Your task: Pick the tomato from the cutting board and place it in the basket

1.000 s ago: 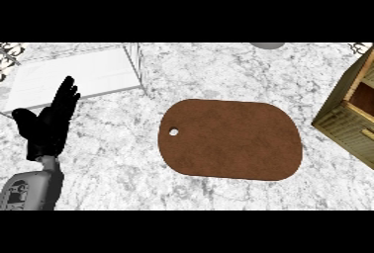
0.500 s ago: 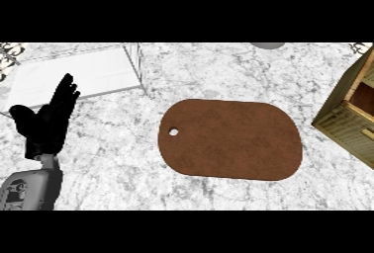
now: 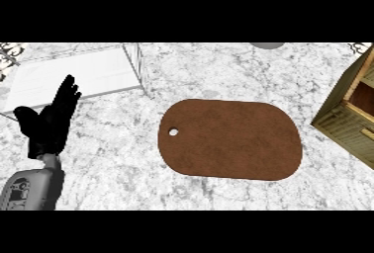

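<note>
A brown cutting board (image 3: pixel 234 138) with a small hole near its left edge lies in the middle of the marble counter. Nothing rests on it and no tomato shows anywhere in the head view. A wooden slatted basket (image 3: pixel 353 108) stands at the right edge, partly cut off. My left hand (image 3: pixel 50 123) rests at the left, open with its fingers straight and pointing up, holding nothing, well left of the board. My right hand does not show.
A clear, white-bottomed box (image 3: pixel 80 74) sits at the back left, just behind my left hand. A grey round object (image 3: pixel 267 45) peeks in at the top edge. Bare marble counter (image 3: pixel 116 163) lies between my hand and the board.
My left hand has shifted very slightly; the board and basket have not moved.
</note>
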You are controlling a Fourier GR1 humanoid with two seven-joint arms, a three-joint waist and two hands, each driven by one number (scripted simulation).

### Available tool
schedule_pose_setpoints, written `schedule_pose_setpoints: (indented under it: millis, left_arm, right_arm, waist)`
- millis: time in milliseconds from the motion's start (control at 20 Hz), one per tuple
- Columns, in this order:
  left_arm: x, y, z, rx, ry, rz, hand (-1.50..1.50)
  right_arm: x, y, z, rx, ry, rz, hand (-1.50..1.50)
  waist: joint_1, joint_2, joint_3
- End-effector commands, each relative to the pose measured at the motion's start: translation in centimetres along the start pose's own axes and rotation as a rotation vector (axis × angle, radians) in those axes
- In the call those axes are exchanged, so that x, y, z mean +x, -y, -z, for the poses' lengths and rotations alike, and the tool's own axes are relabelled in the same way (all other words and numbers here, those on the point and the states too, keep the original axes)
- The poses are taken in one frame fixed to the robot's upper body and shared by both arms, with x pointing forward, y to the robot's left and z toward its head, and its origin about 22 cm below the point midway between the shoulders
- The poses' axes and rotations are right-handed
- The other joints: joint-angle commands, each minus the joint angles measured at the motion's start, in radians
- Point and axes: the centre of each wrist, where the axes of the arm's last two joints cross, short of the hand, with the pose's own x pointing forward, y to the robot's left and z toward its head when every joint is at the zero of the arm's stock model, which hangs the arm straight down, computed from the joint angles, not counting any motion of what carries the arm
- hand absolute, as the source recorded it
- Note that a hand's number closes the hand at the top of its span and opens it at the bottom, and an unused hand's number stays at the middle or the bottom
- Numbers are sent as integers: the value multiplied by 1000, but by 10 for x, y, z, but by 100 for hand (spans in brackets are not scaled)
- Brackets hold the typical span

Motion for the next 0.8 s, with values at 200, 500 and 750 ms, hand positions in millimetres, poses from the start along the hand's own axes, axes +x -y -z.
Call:
schedule_pose_setpoints:
  millis: [200, 500, 750]
  left_arm:
    - [-2, -15, -10, 5, -7, 16, 0]
    - [9, -16, -2, 3, -9, 2, 0]
    - [-3, -13, 1, 19, -13, -11, 0]
  right_arm:
    - [5, 14, -2, -144, 15, 272, -150]
    - [-9, 62, -5, -253, 4, 543, -150]
    - [-42, 55, -6, -303, -85, 738, -150]
  waist:
    - [-1, -5, 0]
    - [-7, -6, 0]
    - [-28, -6, 0]
